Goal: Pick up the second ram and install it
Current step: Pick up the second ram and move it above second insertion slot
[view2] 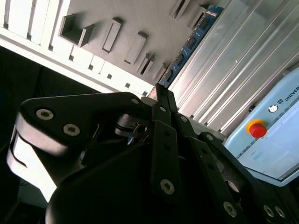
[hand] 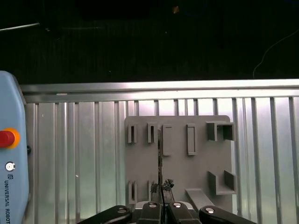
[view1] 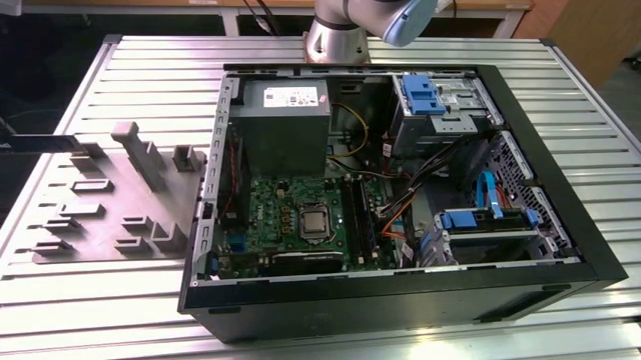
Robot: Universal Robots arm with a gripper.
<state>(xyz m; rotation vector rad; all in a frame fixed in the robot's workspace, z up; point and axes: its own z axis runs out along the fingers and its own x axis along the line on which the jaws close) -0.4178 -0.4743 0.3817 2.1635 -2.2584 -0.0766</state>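
The second ram is a thin blue stick with black chips, and my gripper is shut on one end of it. In the first wrist view the ram appears edge-on, running out from the gripper over the grey holder plate. In the exterior view the ram is a dark strip held level at the far left, beside the holder plate. It is well away from the green motherboard and its long black slots inside the open computer case.
The holder plate carries several grey blocks and upright posts. In the case are a grey power-supply box, cables and blue drive brackets. A light-blue pendant with a red button lies on the ribbed metal table.
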